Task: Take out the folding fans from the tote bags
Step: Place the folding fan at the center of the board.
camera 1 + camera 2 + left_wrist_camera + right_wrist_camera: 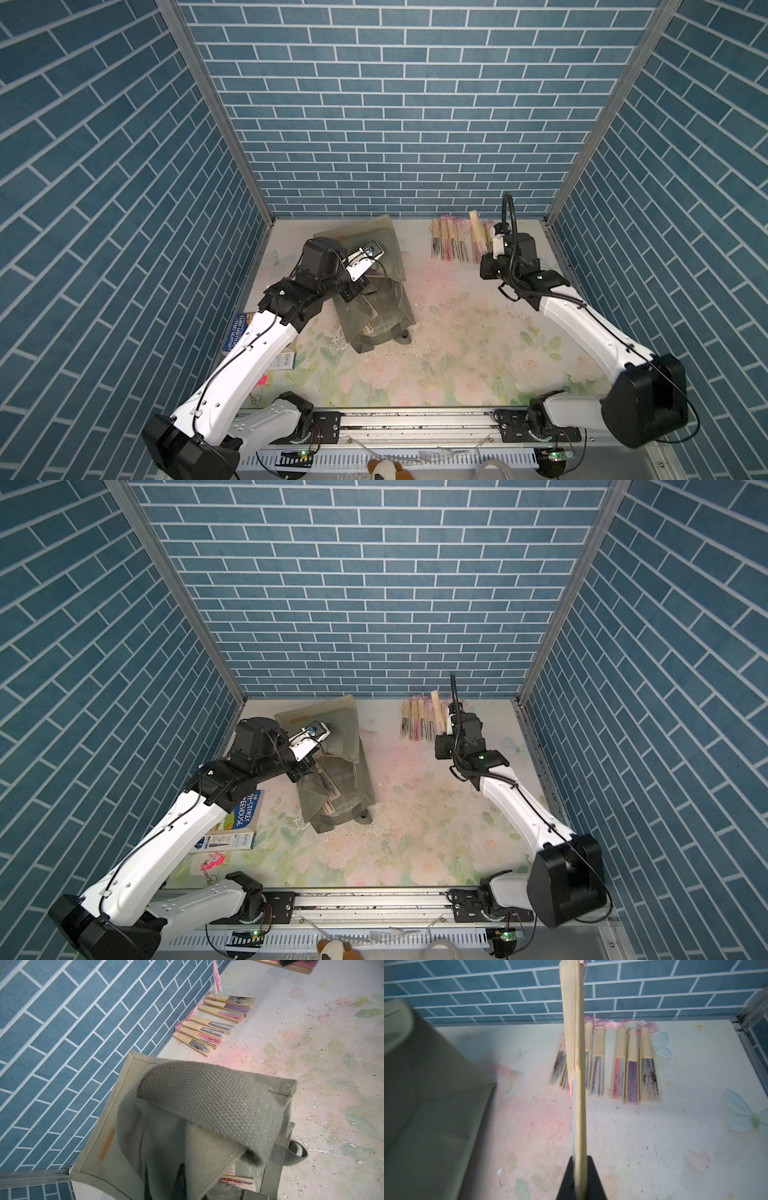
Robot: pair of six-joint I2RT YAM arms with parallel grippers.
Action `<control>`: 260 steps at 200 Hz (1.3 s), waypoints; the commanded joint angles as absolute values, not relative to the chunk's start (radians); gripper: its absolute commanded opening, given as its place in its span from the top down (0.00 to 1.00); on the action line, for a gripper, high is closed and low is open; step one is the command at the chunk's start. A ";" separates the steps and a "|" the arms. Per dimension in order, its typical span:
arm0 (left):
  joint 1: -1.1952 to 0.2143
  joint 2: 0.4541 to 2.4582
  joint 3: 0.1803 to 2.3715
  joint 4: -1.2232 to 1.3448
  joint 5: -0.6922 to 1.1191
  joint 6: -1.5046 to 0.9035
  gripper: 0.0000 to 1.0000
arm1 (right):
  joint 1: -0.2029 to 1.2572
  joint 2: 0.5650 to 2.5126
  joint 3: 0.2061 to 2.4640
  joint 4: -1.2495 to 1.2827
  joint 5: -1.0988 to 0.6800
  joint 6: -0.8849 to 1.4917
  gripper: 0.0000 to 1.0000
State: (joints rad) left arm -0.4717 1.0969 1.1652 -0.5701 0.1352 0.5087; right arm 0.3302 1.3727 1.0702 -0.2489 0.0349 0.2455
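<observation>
- Blue brick walls (pixel 374 124) on three sides; floral table (pixel 457 353), scuffed and speckled.
- Tote (pixel 386 307) lies on the table at back, left of centre. Its far end is propped up near the back wall. An orange mark shows on its side in the left wrist view.
- My left pincer (pixel 352 294) is closed, pinching tote fabric at the mouth. Its tips are mostly buried in cloth in the left wrist view. The strap (pixel 207 1101) loops across just in front of that lens.
- Tote mouth gapes dark; an inner fan (pixel 327 787) shows in it in a top view.
- My right pincer (pixel 579 1180) is clamped on the held fan (pixel 575 1064) at its pleat end. The fan is closed, edge-on, clear of the table and pointing at the back wall. A pink tassel dangles from its far end.
- Fan row (pixel 216 1022): seven closed fans flat on the table at back right, side by side, tassel ends toward the wall. The held fan hangs over this row, apart from it.
- Tote and fan row sit apart, with bare table between them.
- Blue book (pixel 245 810) lies at the left table edge, partly under my left arm.
</observation>
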 commanded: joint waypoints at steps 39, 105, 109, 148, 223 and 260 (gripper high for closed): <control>-0.476 1.089 1.149 -0.549 0.132 0.514 1.00 | 0.001 1.818 1.398 -0.379 -0.208 0.254 1.00; -0.476 1.090 1.147 -0.551 0.129 0.518 1.00 | -0.158 2.249 1.807 -0.568 -0.424 0.188 1.00; -0.477 1.091 1.147 -0.551 0.129 0.518 1.00 | -0.158 2.266 1.826 -0.576 -0.431 0.182 1.00; -0.477 1.093 1.147 -0.552 0.132 0.518 1.00 | -0.158 2.429 2.025 -0.661 -0.521 0.152 1.00; -0.479 1.098 1.149 -0.557 0.126 0.522 1.00 | -0.150 2.547 2.218 -0.823 -0.595 0.108 1.00; -0.479 1.098 1.149 -0.558 0.129 0.523 1.00 | -0.124 2.480 2.110 -0.794 -0.577 0.101 0.99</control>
State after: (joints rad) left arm -0.4763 1.0969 1.1576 -0.5640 0.1349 0.5133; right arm -0.1520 2.5290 2.1838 -0.7242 -0.5713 0.1398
